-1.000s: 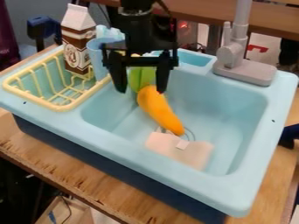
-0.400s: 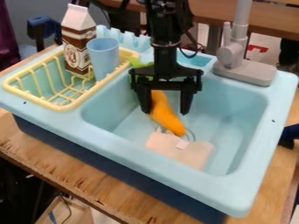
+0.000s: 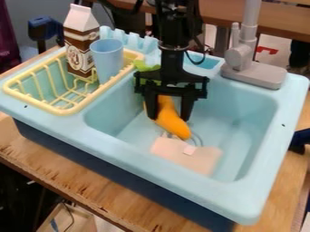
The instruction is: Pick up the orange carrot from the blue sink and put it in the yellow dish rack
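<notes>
While pincer [image 3: 169, 118] straddles orange object [image 3: 172, 124], it partly hides green item [image 3: 144, 67].

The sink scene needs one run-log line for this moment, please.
gripper: in basin, fingers apart | orange toy: between fingers | pinkish piece: basin floor | carton: in yellow rack

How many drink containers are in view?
2: a brown-and-white carton in the yellow rack, and a blue cup just right of it in the picture. The arm may hide others.

A carton [image 3: 81, 43] stands in a yellow rack [image 3: 61, 111] beside a blue cup [image 3: 108, 60]
</notes>
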Motion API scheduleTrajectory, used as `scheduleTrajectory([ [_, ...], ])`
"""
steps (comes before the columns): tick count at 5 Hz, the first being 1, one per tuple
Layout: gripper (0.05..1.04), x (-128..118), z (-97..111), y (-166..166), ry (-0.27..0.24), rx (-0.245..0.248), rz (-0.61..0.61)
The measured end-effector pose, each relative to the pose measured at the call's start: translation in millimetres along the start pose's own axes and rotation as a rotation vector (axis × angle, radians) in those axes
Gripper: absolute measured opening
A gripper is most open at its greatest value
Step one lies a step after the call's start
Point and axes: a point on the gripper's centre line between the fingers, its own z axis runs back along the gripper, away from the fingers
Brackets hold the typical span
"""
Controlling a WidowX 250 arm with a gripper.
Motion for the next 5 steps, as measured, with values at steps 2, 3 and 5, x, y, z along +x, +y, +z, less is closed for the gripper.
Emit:
scheduleTrajectory([
  [2, 0.46, -5.3, 30.7, 2.3, -0.067, -0.042, -0.151],
  [3, 0.442, -9.8, 60.4, 3.6, -0.148, -0.077, -0.183],
  [5, 0.442, -49.6, 102.6, 24.0, -0.176, -0.156, -0.15],
])
